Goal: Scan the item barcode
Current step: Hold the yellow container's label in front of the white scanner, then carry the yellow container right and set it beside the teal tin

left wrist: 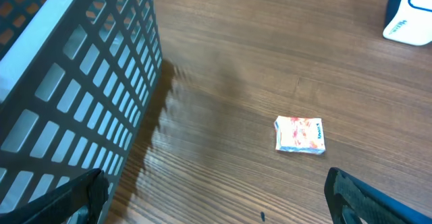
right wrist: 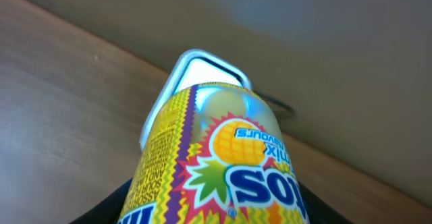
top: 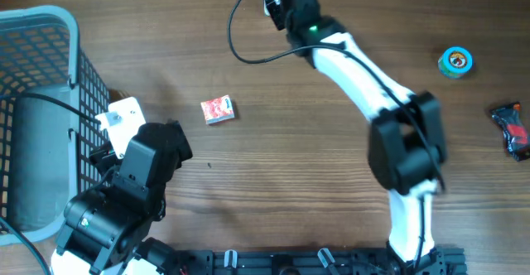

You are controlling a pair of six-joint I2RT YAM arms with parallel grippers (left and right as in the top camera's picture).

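Here my right claw [right wrist: 210, 212] clenches the yellow packet [right wrist: 223, 150] up near the scanner [right wrist: 202, 65], presumably so its barcode faces the window; my left claw [left wrist: 212, 187] hangs released over the surface [left wrist: 236, 62].

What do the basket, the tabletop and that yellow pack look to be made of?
Basket: moulded plastic, matte blue-grey, with an even lattice. Tabletop: wood or wood-look laminate, with streaked grain. Yellow pack: glossy printed film or foil, judging by its sheen.
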